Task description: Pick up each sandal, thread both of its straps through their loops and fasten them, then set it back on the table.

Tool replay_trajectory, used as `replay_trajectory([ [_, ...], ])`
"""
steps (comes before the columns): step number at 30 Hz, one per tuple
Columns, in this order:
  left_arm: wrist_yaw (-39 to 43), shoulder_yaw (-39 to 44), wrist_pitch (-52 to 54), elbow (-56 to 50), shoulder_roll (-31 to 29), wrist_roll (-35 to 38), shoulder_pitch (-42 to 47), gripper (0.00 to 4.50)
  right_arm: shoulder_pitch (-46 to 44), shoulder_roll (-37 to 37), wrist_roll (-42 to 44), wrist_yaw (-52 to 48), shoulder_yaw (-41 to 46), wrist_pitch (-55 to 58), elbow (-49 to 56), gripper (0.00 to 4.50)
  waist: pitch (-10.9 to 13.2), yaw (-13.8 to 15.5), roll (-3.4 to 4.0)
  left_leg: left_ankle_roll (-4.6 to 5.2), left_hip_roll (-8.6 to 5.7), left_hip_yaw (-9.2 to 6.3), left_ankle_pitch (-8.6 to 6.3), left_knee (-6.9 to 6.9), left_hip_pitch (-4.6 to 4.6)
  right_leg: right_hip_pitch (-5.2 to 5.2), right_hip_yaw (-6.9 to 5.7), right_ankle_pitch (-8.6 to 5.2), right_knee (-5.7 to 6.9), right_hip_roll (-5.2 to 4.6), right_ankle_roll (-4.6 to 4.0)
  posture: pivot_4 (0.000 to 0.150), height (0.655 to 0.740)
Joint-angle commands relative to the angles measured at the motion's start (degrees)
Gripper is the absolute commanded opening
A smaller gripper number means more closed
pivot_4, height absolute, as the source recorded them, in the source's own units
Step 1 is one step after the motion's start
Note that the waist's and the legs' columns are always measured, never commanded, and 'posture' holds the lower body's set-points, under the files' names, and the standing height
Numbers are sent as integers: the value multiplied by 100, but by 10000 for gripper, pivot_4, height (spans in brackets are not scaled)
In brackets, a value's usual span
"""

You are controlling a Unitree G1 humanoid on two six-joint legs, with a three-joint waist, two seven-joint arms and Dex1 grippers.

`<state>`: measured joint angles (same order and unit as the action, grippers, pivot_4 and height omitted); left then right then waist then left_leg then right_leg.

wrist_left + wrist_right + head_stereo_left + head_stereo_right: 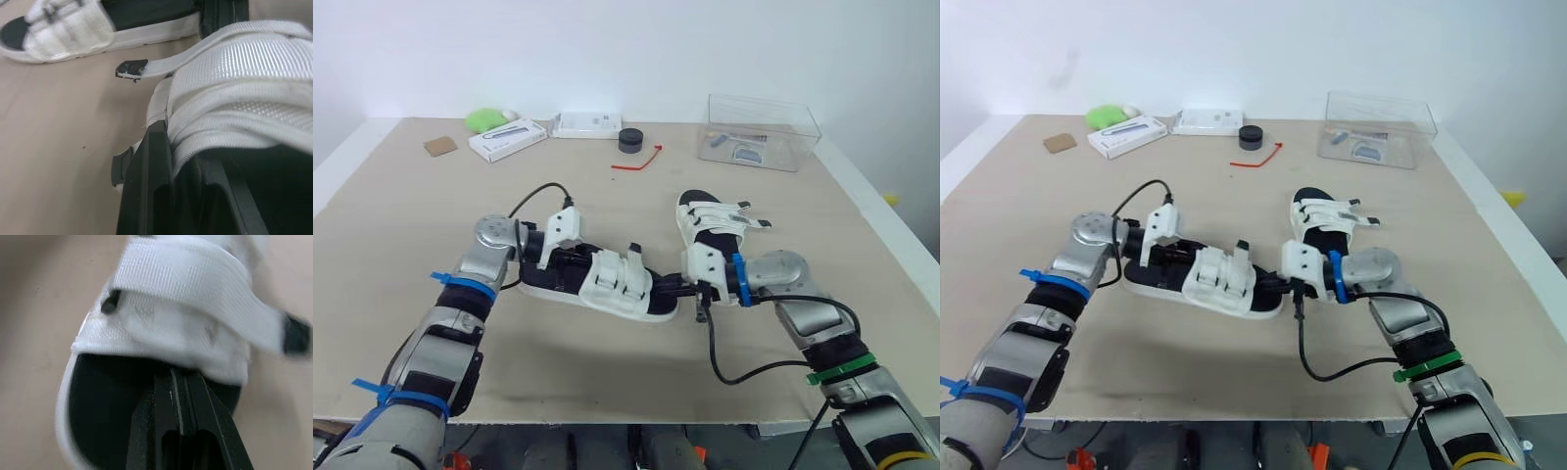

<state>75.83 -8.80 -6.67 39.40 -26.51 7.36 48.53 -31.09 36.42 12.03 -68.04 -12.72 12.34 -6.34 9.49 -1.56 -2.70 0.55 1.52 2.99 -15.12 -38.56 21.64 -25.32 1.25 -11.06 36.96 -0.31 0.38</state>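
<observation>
The sandal [607, 286] sits mid-frame, on or just above the table [401, 255], I cannot tell which. It has a white sole, a black footbed and two broad white webbing straps [619, 277]. It looks light, with a springy sole and floppy straps, so the sole's edge seems the surer hold. The left gripper [563, 260] is at its straps, but I cannot tell its grasp. The right gripper [685, 290], pinched together, reaches under the toe strap. The second sandal [710, 223] lies right of centre.
</observation>
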Motion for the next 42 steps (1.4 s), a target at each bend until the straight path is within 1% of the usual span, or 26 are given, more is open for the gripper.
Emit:
replay_trajectory([
  [1, -694, 494, 627, -697, -423, 73, -280, 0, -9, 36, 520, 112, 441, 749, 478, 6441, 2, -35, 3, 0, 5, 0, -1, 5, 1, -4, -1, -3, 1, 4, -9, 1500, 7400],
  [2, -885, 580, 836, -897, -516, 76, -405, 0, -32, 31, 617, 134, 528, 881, 528, 7566, 2, -37, 3, -1, 14, -4, -3, 11, 0, -7, -3, -9, 3, 7, -19, 1500, 7400],
  [4, -1479, 773, 1277, -1296, -701, -43, -666, 0, -95, -44, 797, 263, 702, 1103, 587, 16395, 4, -27, 4, -1, 24, -18, -5, 18, 3, -9, -10, -21, 5, 11, -37, 1500, 7400],
  [6, -2409, 972, 1564, -1510, -805, -385, -826, 0, -180, -204, 938, 481, 849, 1285, 616, 25457, 5, -16, 5, -5, 28, -28, -8, 20, 5, -10, -16, -26, 7, 12, -45, 1500, 7400],
  [7, -2952, 1136, 1789, -1608, -779, -460, -853, 0, -238, -331, 978, 639, 884, 1364, 648, 29389, 5, -15, 5, -6, 28, -31, -9, 20, 5, -10, -17, -26, 7, 10, -45, 1500, 7400],
  [8, -3570, 1316, 2089, -1666, -722, -564, -842, 0, -295, -457, 1003, 775, 885, 1438, 689, 30855, 5, -16, 5, -6, 28, -31, -9, 19, 5, -9, -17, -25, 7, 9, -45, 1500, 7400],
  [10, -4427, 1524, 2452, -1819, -607, -725, -861, 0, -389, -655, 1017, 973, 850, 1531, 757, 38536, 8, -28, 2, -6, 30, -29, -9, 17, 4, -9, -15, -22, 8, 4, -45, 1500, 7400],
  [11, -4854, 1613, 2686, -1922, -502, -803, -871, 0, -433, -753, 1021, 1050, 825, 1575, 796, 43716, 9, -28, 2, -6, 30, -29, -8, 16, 4, -10, -15, -21, 8, 3, -44, 1500, 7400],
  [14, -6028, 1887, 3180, -1930, -26, -867, -718, 0, -496, -984, 1036, 1166, 727, 1605, 879, 43716, 9, 26, 2, -9, 26, -32, -9, 17, 11, -12, -20, -20, 7, -2, -45, 1500, 7400],
  [16, -6454, 1991, 3382, -1935, 189, -856, -632, 0, -491, -1059, 1022, 1213, 702, 1612, 916, 43716, 8, 55, 1, -23, 16, -40, -17, 9, 26, -13, -27, -7, 6, -15, -65, 1500, 7400],
  [18, -6918, 2046, 3485, -1712, 466, -845, -419, 0, -432, -1097, 945, 1246, 648, 1511, 926, 43716, 8, 60, 0, -32, 1, -55, -22, 2, 47, -17, -40, -3, 3, -37, -57, 1500, 7400],
  [20, -7148, 2026, 3538, -1583, 540, -884, -350, 0, -383, -1093, 955, 1234, 634, 1506, 964, 43716, 8, 58, 0, -33, -16, -62, -22, 1, 55, -18, -50, 0, -1, -57, -50, 1500, 7400],
  [26, -7292, 2091, 3511, -1579, 513, -743, -411, 0, -367, -1032, 970, 1157, 696, 1391, 952, 43716, 8, 36, 0, -39, -26, -63, -26, 3, 54, -18, -60, 0, 0, -72, -48, 1500, 7400],
  [27, -7249, 2099, 3509, -1608, 509, -692, -406, 9016, -384, -1027, 957, 1150, 707, 1335, 926, 45000, 8, 36, 0, -39, -25, -65, -26, 3, 54, -18, -63, 0, 0, -71, -48, 1500, 7400],
  [28, -7225, 2104, 3512, -1631, 508, -654, -407, 12550, -391, -1022, 951, 1147, 713, 1293, 910, 45000, 8, 36, 0, -39, -25, -67, -26, 3, 54, -18, -65, 0, 0, -70, -48, 1500, 7400],
  [29, -7231, 2098, 3528, -1657, 496, -646, -407, 15102, -399, -1029, 946, 1164, 728, 1248, 892, 45000, 8, 37, 0, -40, -25, -70, -25, 3, 54, -18, -66, 0, 0, -70, -48, 1500, 7400],
  [30, -7233, 2093, 3535, -1680, 485, -637, -408, 20666, -402, -1032, 949, 1176, 736, 1224, 881, 45000, 9, 37, 0, -41, -25, -71, -25, 3, 55, -18, -68, 0, 1, -69, -48, 1500, 7400],
  [31, -7205, 2073, 3527, -1736, 470, -628, -421, 23847, -404, -1030, 942, 1179, 736, 1183, 867, 45000, 9, 37, 0, -42, -25, -72, -24, 3, 56, -18, -68, 0, 1, -70, -48, 1500, 7400],
  [32, -7175, 2049, 3536, -1800, 457, -625, -439, 29205, -410, -1026, 941, 1178, 736, 1158, 851, 45000, 9, 37, 0, -42, -26, -72, -24, 2, 56, -17, -67, 0, 1, -70, -48, 1500, 7400],
  [33, -7140, 2033, 3557, -1891, 449, -613, -475, 31495, -417, -1018, 939, 1171, 734, 1138, 835, 45000, 9, 38, 0, -42, -26, -71, -24, 2, 56, -17, -67, 0, 1, -70, -48, 1500, 7400],
  [35, -7052, 2045, 3631, -2193, 443, -549, -617, 38003, -409, -991, 944, 1158, 744, 1108, 834, 45000, 9, 38, 0, -43, -27, -72, -24, 2, 57, -17, -68, 0, 0, -71, -48, 1500, 7400],
  [36, -7004, 2061, 3670, -2363, 444, -507, -696, 43269, -403, -974, 949, 1149, 753, 1092, 834, 45000, 9, 37, 0, -42, -27, -72, -24, 2, 57, -17, -68, 0, 0, -72, -48, 1500, 7400],
  [37, -6912, 2084, 3761, -2660, 440, -419, -827, 44340, -390, -947, 958, 1141, 775, 1076, 847, 45000, 9, 37, 0, -43, -27, -70, -24, 3, 57, -17, -66, 0, 0, -73, -48, 1500, 7400],
  [41, -6566, 2249, 4277, -4064, 432, 56, -1490, 44340, -229, -770, 1084, 1103, 952, 1070, 1046, 45000, 9, 38, -1, -47, -27, -73, -26, 3, 60, -18, -69, -1, -1, -75, -49, 1500, 7400],
  [42, -6358, 2270, 4361, -4553, 377, 240, -1788, 44340, -92, -685, 1143, 1055, 1023, 1050, 1188, 45000, 9, 40, 0, -48, -27, -73, -27, 3, 60, -18, -69, -1, -1, -77, -49, 1500, 7400],
])
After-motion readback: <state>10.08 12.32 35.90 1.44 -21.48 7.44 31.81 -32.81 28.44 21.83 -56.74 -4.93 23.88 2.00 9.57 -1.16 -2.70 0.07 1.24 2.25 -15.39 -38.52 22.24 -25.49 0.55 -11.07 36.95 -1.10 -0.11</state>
